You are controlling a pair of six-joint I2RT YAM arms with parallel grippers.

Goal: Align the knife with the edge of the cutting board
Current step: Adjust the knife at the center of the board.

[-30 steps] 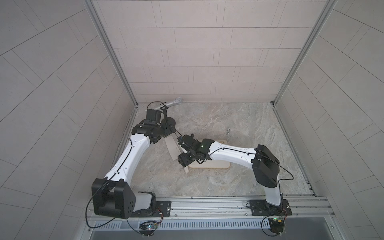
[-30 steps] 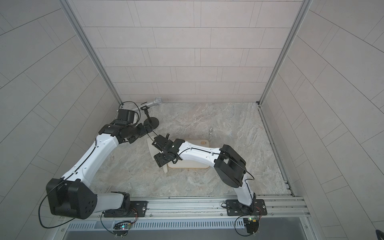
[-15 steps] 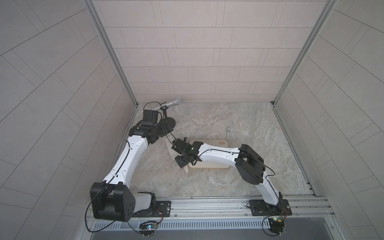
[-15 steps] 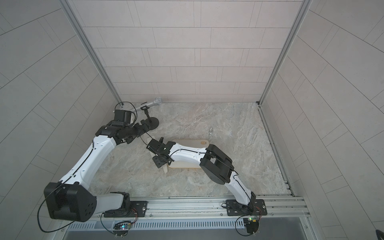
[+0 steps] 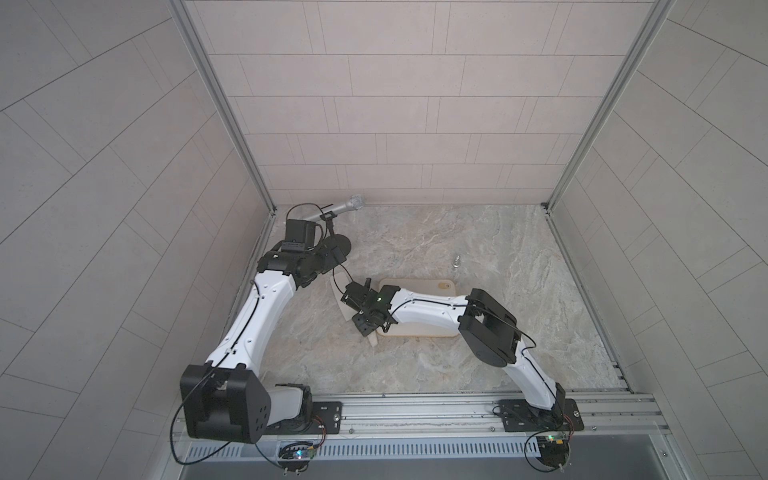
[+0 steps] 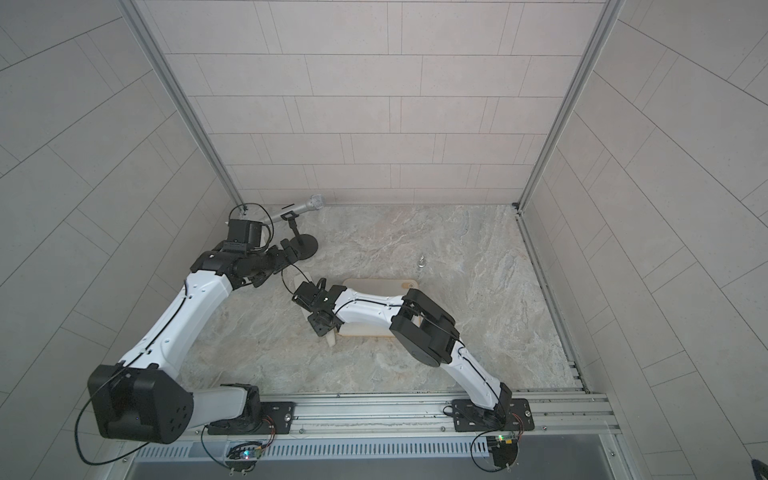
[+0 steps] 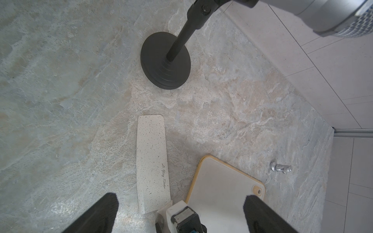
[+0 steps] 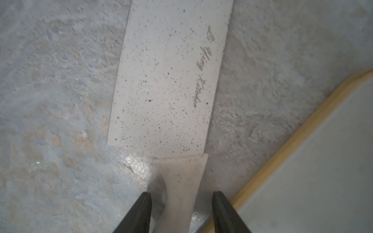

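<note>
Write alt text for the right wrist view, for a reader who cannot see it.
The open right gripper straddles the pale handle of the knife, a gap showing on each side. The speckled white blade lies flat on the marbled tabletop, and a tan-rimmed corner of the cutting board lies beside the handle.

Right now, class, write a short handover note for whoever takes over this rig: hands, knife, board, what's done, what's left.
Left hand: open, holding nothing.
Right hand: open, fingers either side of the knife handle, not yet gripping.
Knife: flat on the table beside the cutting board, slanted to its edge.
Done: right hand placed at the handle.
Left: grip, turn the knife parallel to the board's edge.
</note>
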